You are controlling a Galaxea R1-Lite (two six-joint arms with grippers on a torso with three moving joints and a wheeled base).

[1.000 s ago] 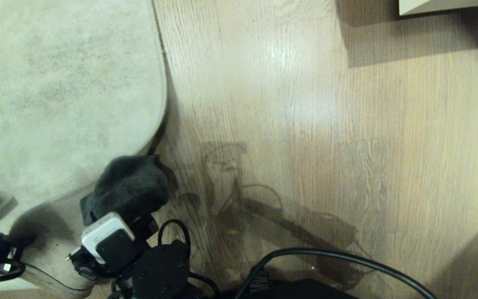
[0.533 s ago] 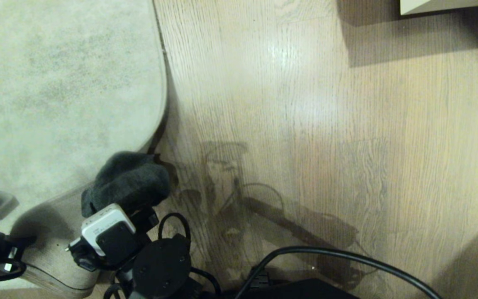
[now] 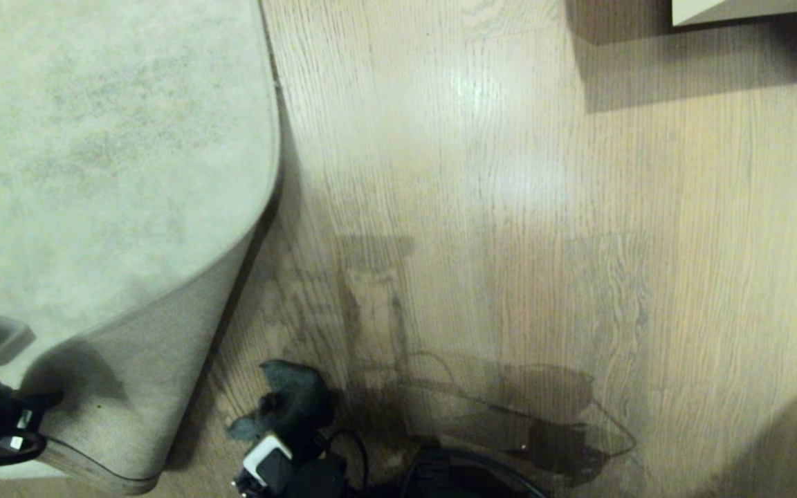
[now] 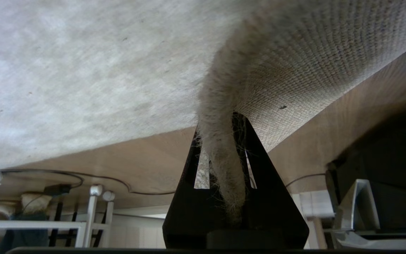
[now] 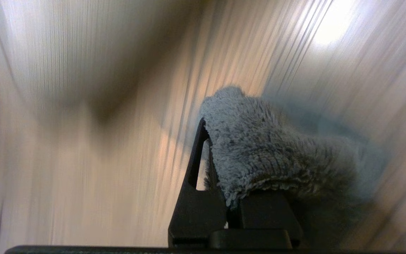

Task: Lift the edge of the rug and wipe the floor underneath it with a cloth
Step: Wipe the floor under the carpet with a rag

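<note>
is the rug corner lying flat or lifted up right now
Lifted. The left end effector is shut on the rug edge, and the woven underside shows above the floor.

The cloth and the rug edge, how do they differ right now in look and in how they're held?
The cloth is small, dark teal-grey and fluffy; the rug edge belongs to a large pale, mottled rug. The right pincer holds the cloth bunched over the floor; the left pincer holds the rug edge lifted, its woven underside showing. Both are soft textiles, each clamped.
</note>
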